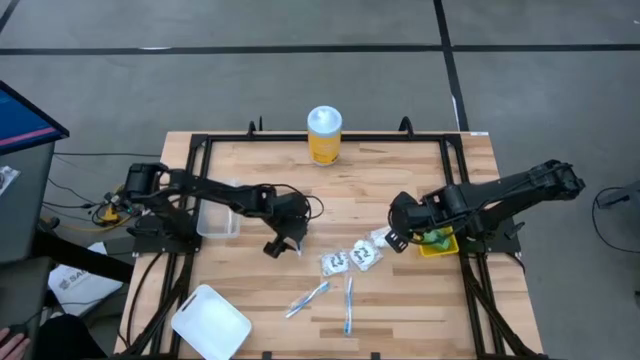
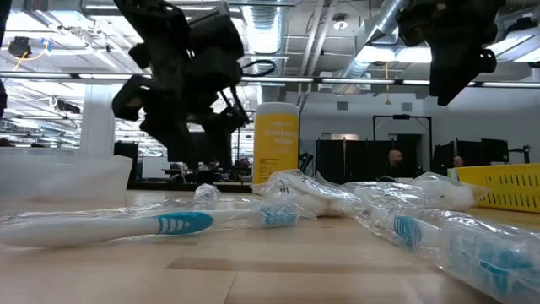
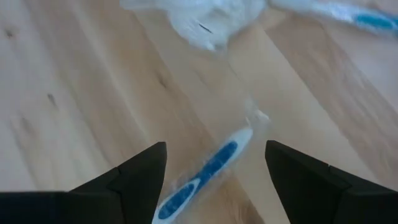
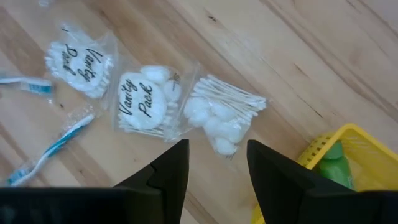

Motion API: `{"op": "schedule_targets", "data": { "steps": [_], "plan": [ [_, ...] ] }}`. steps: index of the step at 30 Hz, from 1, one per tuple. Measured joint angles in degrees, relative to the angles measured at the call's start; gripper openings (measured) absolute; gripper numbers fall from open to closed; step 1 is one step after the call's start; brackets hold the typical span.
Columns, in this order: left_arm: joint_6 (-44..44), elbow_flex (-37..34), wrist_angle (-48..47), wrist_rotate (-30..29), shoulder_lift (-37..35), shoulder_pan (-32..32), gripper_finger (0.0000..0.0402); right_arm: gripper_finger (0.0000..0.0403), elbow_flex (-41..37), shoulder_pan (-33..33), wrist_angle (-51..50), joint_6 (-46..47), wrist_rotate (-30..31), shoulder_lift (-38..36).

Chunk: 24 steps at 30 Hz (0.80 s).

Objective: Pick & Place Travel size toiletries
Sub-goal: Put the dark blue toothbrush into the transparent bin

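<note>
The left claw (image 1: 284,246) hangs above the wooden surface (image 1: 380,180) with its fingers spread wide and nothing between them. Taking the cluster of white packets (image 1: 352,258) as the landmark, this claw sits on the cluster's clear-tub side, and the nearer blue toothbrush (image 3: 202,177) lies on the same side. In the left wrist view that toothbrush lies between the two fingers, its long axis slanting across the gap rather than square to it. The left arm looks the nearer one for it. The right claw (image 1: 398,240) hovers empty and part-open on the yellow-basket (image 4: 323,163) side of the packets.
</note>
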Motion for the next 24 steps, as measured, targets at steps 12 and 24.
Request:
{"op": "schedule_targets", "data": {
  "steps": [12,24],
  "plan": [
    [12.43,0.03,-1.86,-0.67,4.71,0.39,0.0269,0.0154,0.00,0.53,6.30,0.00,0.07,0.00],
    [13.18,1.10,-3.50,-2.04,6.71,-0.29,0.0228,0.0154,0.00,0.53,6.72,-0.46,0.09,0.00]
  ]
}}
